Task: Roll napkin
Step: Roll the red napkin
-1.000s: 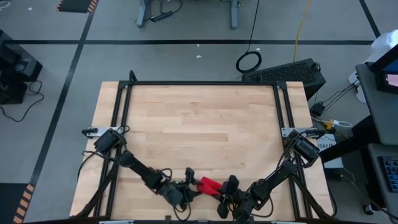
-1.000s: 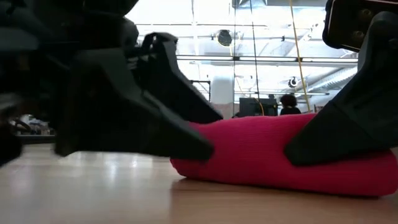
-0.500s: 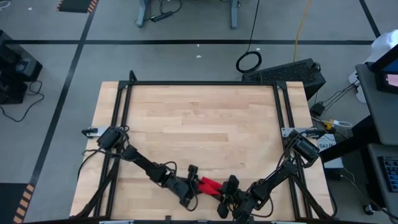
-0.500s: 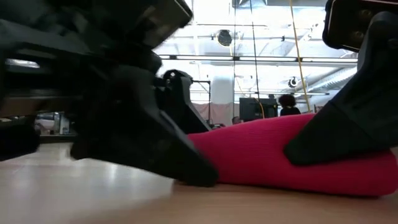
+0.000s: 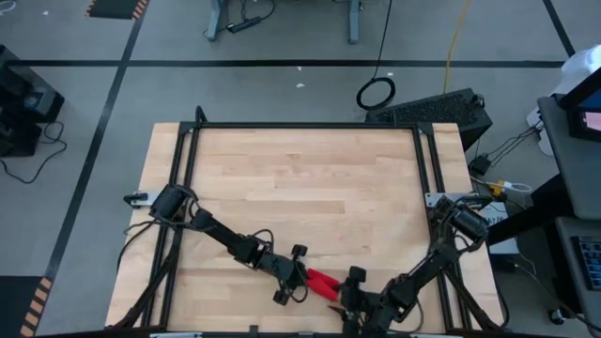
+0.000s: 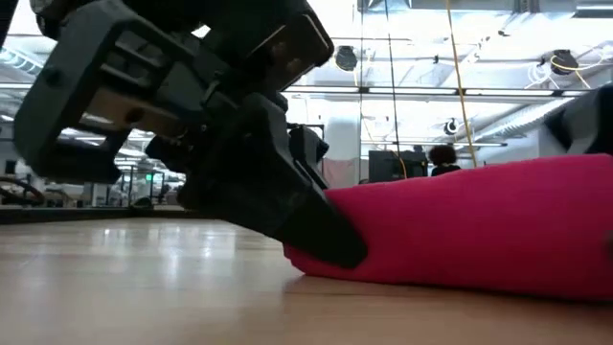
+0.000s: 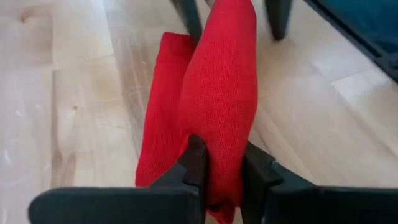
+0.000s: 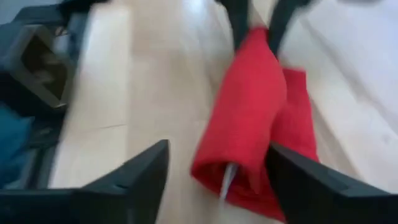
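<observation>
The red napkin [image 5: 321, 282] lies rolled near the table's near edge, with a flat flap [image 7: 158, 124] beside the roll on the wood. My left gripper [image 5: 299, 275] is shut on the roll's left end. My right gripper [image 5: 350, 289] stands open at the roll's right end, one finger [image 8: 146, 171] on each side of it, with gaps showing between fingers and cloth. A small white tag [image 8: 226, 179] peeks from that end. My left gripper pinches the left end of the roll [image 7: 219, 163] between its two fingers [image 7: 195, 163], across several wound layers. The fingers slant down from the table's left and lie along the roll. The roll rests on the table and runs away toward the right gripper.
Bare wooden tabletop [image 5: 300, 188] stretches toward the far edge, framed by a black rail [image 5: 305, 125]. The table's near edge lies close behind both grippers.
My left gripper has rolled about its axis and shut on the roll's left end. My right gripper has opened, let go of the roll's right end and risen slightly. The roll has stayed on the table.
</observation>
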